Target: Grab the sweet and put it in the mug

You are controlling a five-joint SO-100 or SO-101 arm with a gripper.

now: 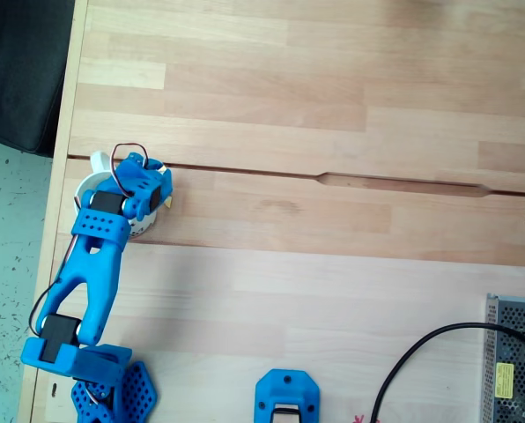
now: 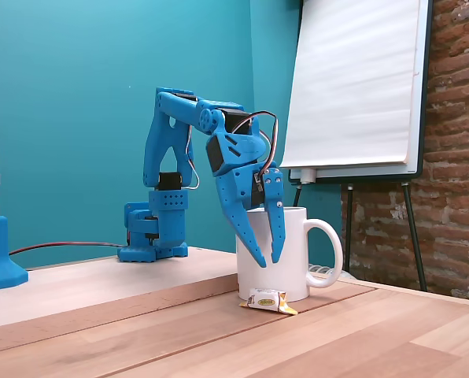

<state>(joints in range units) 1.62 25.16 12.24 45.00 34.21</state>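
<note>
An office or maker space; flipchart easel [image 2: 352, 83] on legs; teal wall [image 2: 69, 118]; exposed brick wall [image 2: 459, 157]; wooden table [image 1: 333, 291].

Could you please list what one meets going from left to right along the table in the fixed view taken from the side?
Blue block at the picture's edge → arm's base → pincer hanging open in front of the mug → sweet lying on the table → mug's handle → flipchart easel legs behind.
</note>
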